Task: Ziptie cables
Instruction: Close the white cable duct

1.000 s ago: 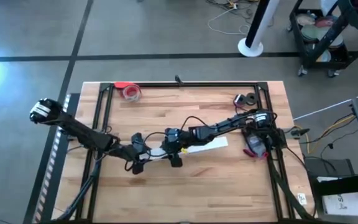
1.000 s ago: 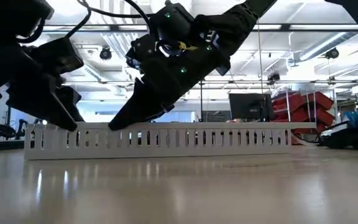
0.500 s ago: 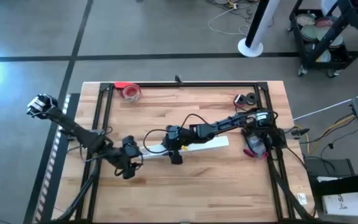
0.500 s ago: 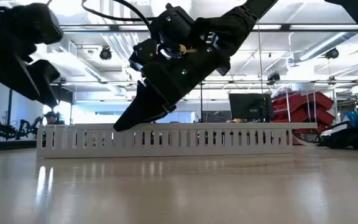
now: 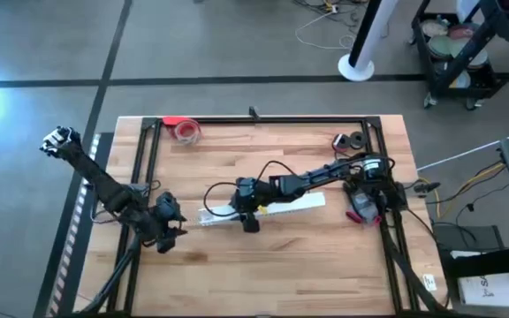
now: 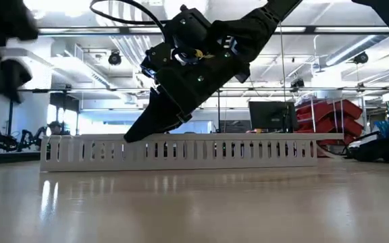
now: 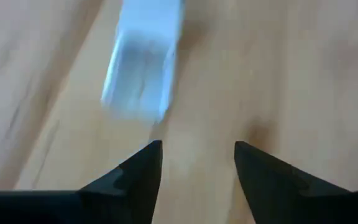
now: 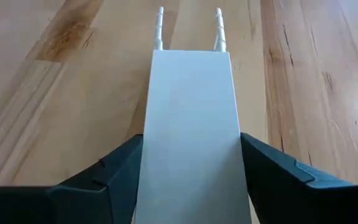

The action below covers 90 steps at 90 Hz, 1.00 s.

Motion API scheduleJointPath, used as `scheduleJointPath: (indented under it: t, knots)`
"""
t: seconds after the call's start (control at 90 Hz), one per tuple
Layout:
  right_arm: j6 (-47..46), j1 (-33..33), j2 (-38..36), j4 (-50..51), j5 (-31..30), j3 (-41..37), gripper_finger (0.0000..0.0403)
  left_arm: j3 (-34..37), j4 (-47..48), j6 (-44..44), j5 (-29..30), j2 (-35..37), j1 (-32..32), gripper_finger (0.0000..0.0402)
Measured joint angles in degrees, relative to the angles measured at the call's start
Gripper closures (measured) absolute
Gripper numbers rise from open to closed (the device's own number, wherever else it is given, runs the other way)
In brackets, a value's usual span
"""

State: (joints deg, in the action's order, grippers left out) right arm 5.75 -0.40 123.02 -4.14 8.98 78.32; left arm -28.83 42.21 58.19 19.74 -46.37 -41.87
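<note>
White slotted duct (image 5: 263, 210) is clamped by the right gripper (image 5: 247, 215), seemingly to steady it on the surface (image 5: 272, 256), while the left gripper (image 5: 168, 231), fingers parted and empty, is held clear.

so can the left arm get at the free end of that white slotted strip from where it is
Probably yes: the left gripper, jaws open and empty, sits just off the white slotted strip's free end, bare table between. The right gripper holds the strip about a third of the way in from that end.

Two dark arms, matte black links, thin black cables looping off the joints. Left arm (image 5: 104, 185) has a white-patterned elbow end. Right arm (image 5: 312, 181) carries a bulky black wrist housing with small green lights and a yellow mark. Fingers (image 8: 98, 186) are black, wedge-shaped, tapering.
</note>
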Motion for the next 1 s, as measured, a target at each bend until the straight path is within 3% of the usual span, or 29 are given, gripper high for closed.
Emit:
scheduleJointPath:
  t: [0.133, 0.3, 0.367, 0.533, 0.733, 0.889, 1.0]
  knots:
    - [0.0, 0.0, 0.0, 0.0, 0.0, 0.0, 0.0174, 3.3, -4.3, 2.1, -3.6, -0.2, 0.0, 0.0188]
    - [-0.4, 0.0, 0.0, 0.0, 0.0, 0.0, 0.0180, 10.0, -18.3, -1.4, -3.5, -1.6, 0.0, 0.0141]
    - [-0.4, 0.1, 0.0, -0.1, 0.0, 0.0, 0.0181, 12.7, -24.2, -4.3, 0.1, -3.0, 0.2, 0.0123]
    - [0.0, 0.1, 0.0, -0.2, 0.0, 0.0, 0.0173, 17.1, -30.5, -7.8, 16.2, -6.0, 0.2, 0.0104]
    - [-0.4, 0.1, 0.0, -0.1, 0.0, 0.0, 0.0181, 22.3, -46.7, -15.1, 17.1, -13.1, 0.2, 0.0105]
    - [-0.3, 0.1, 0.0, -0.6, 0.0, 0.0, 0.0175, 23.4, -55.0, -18.0, 24.6, -19.2, 0.4, 0.0104]
    - [-0.2, 0.1, 0.0, -1.3, 0.0, -0.1, 0.0174, 23.4, -58.0, -19.1, 25.7, -23.5, 0.4, 0.0102]
